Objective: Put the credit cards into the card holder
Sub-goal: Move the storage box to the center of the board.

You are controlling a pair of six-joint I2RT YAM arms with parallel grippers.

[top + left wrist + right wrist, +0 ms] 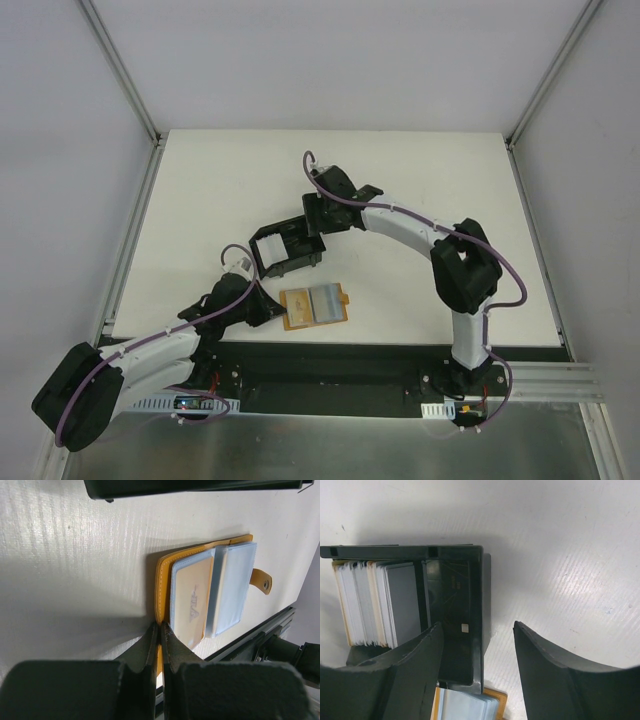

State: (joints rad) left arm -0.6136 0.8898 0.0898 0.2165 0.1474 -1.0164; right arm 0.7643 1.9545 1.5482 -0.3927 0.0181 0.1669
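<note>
The black card holder [300, 262] sat on the white table [420, 200], a little left of the middle and just beyond the open tan-orange wallet [315, 305], which lay flat near the table's front edge. From the right wrist camera, a row of credit cards [375, 602] stood on edge inside the card holder [475, 605], packed against its left side, white, grey and tan edges side by side, while the rest of the box showed its bare black floor. The right gripper [478, 625] hung over the holder's right wall with its jaws spread apart and nothing between them but that wall, one finger over the box's inside and the other over the table outside it; a corner of the wallet [465, 705] showed below. In the overhead view the right gripper [312, 228] was at the far right side of the box. The left gripper [272, 306] lay low at the wallet's left edge. From its own wrist camera, the left gripper [160, 629] was clenched tight, its tips meeting at the orange rim of the wallet [162, 580]; whether it pinched the cover could not be told. Inside the wallet, clear plastic sleeves [232, 590] were fanned open, and a tan card [192, 602] with a dark logo lay in the nearest one. The snap tab [262, 581] stuck out from the right side.
</note>
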